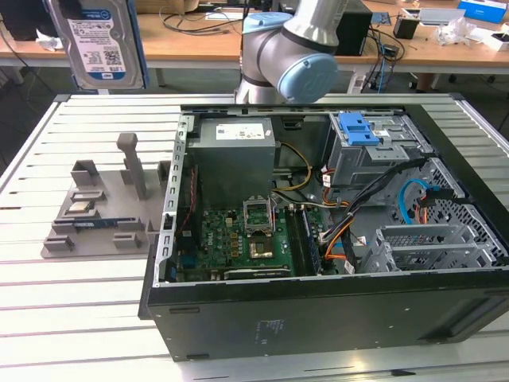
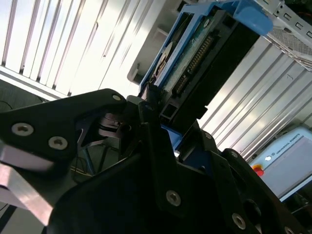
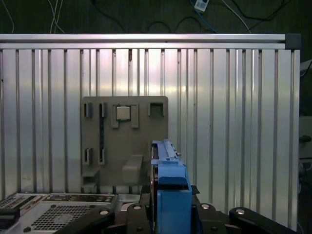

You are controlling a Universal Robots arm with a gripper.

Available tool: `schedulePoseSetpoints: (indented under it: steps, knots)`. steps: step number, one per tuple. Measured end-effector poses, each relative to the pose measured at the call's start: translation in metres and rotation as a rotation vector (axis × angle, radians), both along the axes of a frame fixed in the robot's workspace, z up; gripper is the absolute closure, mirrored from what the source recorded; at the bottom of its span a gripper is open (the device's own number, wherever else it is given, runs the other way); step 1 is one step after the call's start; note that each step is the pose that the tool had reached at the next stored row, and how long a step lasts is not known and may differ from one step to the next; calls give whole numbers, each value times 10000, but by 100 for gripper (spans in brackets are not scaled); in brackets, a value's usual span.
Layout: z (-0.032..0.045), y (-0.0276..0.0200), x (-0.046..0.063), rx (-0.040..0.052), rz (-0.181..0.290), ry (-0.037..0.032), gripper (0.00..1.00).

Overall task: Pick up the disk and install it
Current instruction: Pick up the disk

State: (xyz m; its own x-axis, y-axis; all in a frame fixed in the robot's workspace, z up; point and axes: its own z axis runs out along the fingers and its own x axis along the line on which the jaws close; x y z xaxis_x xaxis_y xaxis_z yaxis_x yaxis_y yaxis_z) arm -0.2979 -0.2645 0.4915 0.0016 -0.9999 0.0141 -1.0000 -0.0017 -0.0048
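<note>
1. Slatted aluminium table (image 1: 48, 318) held an open computer case (image 1: 318, 318) toward its right edge in the exterior view. A grey fixture plate (image 1: 95, 231) lay near its left edge, and cluttered benches stood behind.
2. The disk (image 1: 102, 40) was off the table, upright in the air above the far left corner, with its label facing the exterior camera.
3. The gripper (image 2: 163, 114) was clamped on the disk, its jaws closed against opposite sides of 1 end.
4. The disk looked rigid, dense for its size and smooth-skinned, so it probably needed a firm squeeze and no knocks. Its connector pins (image 2: 195, 61) were bare, so the blue rails (image 3: 173, 190) or plain metal sides seemed the safer places to hold.
5. The disk's top was cut off in the exterior view. The gripper's own body hid the contact patches in both wrist views, and the receiving bay could not be made out.
</note>
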Motion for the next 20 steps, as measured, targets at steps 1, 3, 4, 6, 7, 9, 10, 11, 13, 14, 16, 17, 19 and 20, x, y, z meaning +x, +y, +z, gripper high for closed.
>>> schedulePoseSetpoints:
  steps: [1,3,4,6,7,9,10,11,13,14,16,17,19,20]
  knots:
    - [0,0,53,0,1,0,64]
    - [-1,0,175,1,1,1,64]
    - [0,0,221,0,1,2,64]
    - [-1,0,322,1,0,1,64]
    - [-1,0,371,1,1,1,64]
    - [-1,0,590,1,0,5,64]
    - [-1,0,629,1,1,6,64]
    - [-1,-1,671,0,2,6,64]
    - [0,0,771,1,-1,8,64]
    - [0,0,859,0,1,11,64]
    - [-1,0,1000,1,-1,14,64]
    - [-1,0,1053,1,1,14,64]
    - [0,0,1131,0,1,15,64]
    - [0,0,1166,0,-1,16,64]
